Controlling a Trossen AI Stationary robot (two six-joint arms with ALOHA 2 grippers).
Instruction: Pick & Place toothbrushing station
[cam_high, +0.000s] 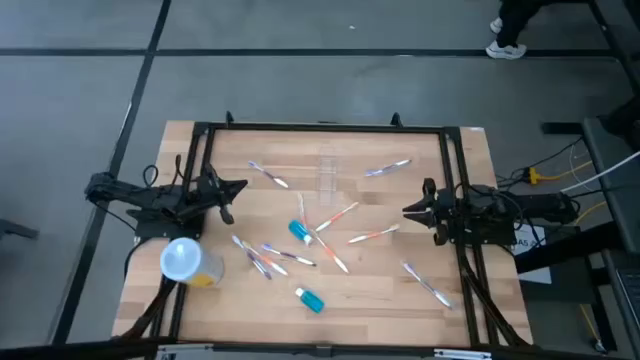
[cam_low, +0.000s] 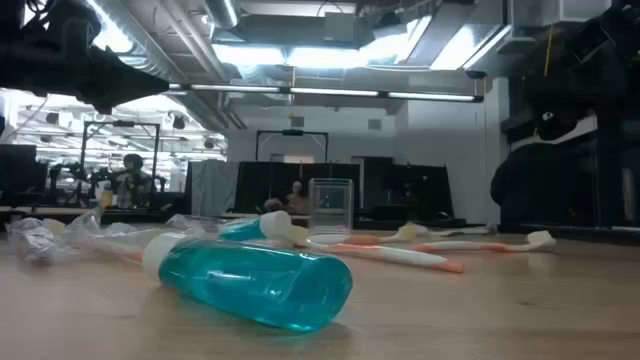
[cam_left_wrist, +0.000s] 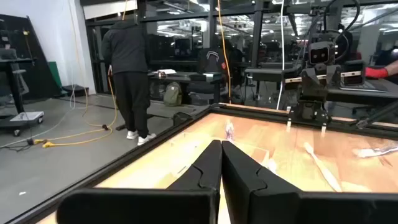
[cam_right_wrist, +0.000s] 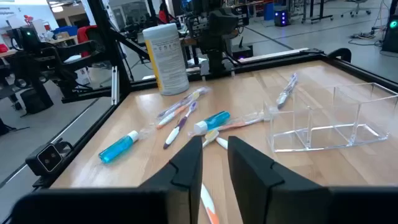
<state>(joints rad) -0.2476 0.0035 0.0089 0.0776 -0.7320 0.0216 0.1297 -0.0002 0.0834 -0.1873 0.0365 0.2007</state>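
Note:
The toothbrushing station (cam_high: 327, 170) is a clear, see-through holder with inner dividers, resting on the wooden table near its far edge; it also shows in the right wrist view (cam_right_wrist: 329, 121) and the low view (cam_low: 331, 205). My left gripper (cam_high: 243, 186) hovers shut over the table's left side, its fingers (cam_left_wrist: 221, 144) together with nothing between them. My right gripper (cam_high: 406, 211) hovers at the table's right side, pointing toward the middle. Its fingers (cam_right_wrist: 216, 142) are a little apart with nothing between them. Neither gripper touches the station.
Several toothbrushes (cam_high: 340, 215) lie scattered over the table's middle, some in clear wrappers. Two blue tubes (cam_high: 299, 231) (cam_high: 310, 299) lie among them. A white tub with a pale round lid (cam_high: 190, 262) stands at the near left. A black frame (cam_high: 320, 128) borders the table.

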